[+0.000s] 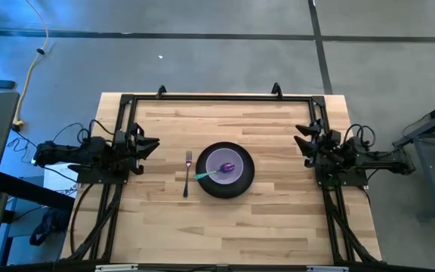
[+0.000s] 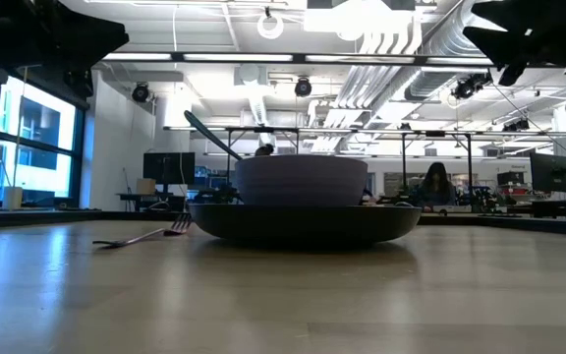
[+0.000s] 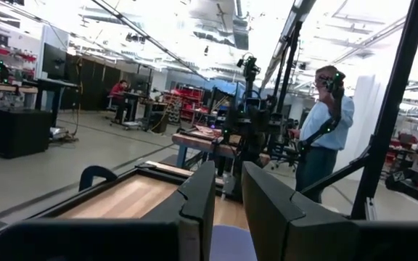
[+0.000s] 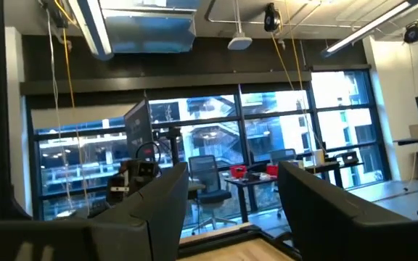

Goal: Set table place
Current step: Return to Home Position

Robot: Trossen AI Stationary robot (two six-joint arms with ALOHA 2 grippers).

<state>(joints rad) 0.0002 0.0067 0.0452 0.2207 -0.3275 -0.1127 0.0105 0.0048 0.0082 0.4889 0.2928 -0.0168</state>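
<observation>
Spoon [image 2: 209, 135] handle alone above bowl [image 2: 301, 182] rim, head inside the bowl.

**No Legible Text in Any View**

Nothing written can be read in these pictures. The pale wooden butcher-block table [image 1: 278, 219], the dark grey round plate [image 1: 246, 178] and the smaller lavender bowl [image 1: 216, 157] show no label, brand, number or sign. Anything printed in the room beyond is too small to make out.
</observation>
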